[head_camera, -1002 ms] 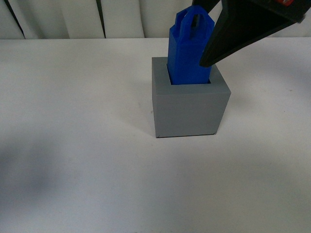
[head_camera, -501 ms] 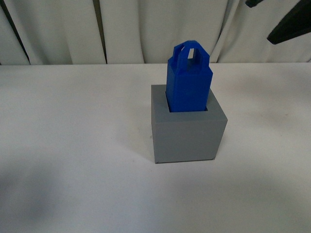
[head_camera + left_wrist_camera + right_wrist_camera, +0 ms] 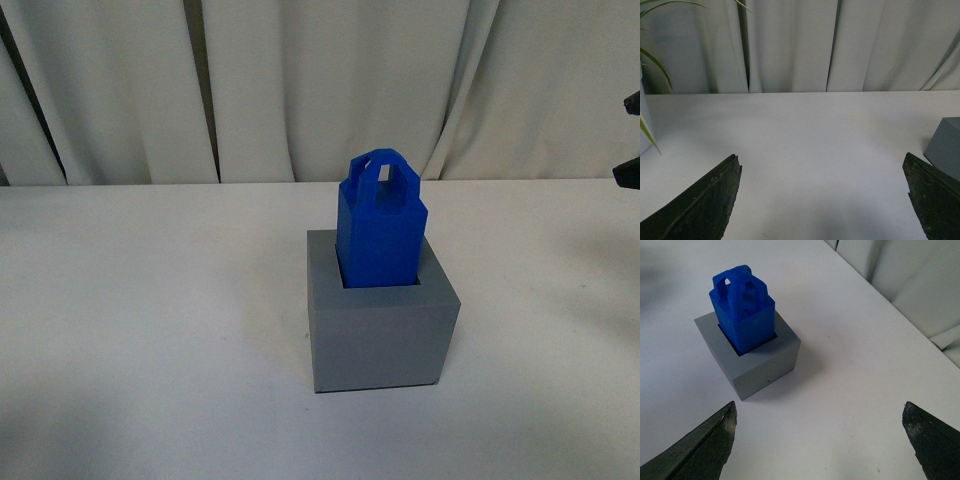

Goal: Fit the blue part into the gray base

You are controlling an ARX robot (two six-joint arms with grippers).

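The blue part [image 3: 380, 225] stands upright in the square recess of the gray base [image 3: 381, 335] at the middle of the white table, its loop handle on top. Both also show in the right wrist view, blue part [image 3: 744, 307] in gray base [image 3: 767, 357]. My right gripper [image 3: 820, 412] is open and empty, well apart from the base; only a dark tip of it [image 3: 630, 170] shows at the front view's right edge. My left gripper [image 3: 822, 167] is open and empty over bare table, with a corner of the gray base [image 3: 946, 147] off to one side.
White curtains [image 3: 320, 90] hang behind the table's far edge. Green plant leaves [image 3: 650, 55] show at the edge of the left wrist view. The white table [image 3: 150, 330] surrounds the base.
My right gripper has let go of the blue part and drawn away up and to the right, almost out of the front view. The blue part stays in the base.
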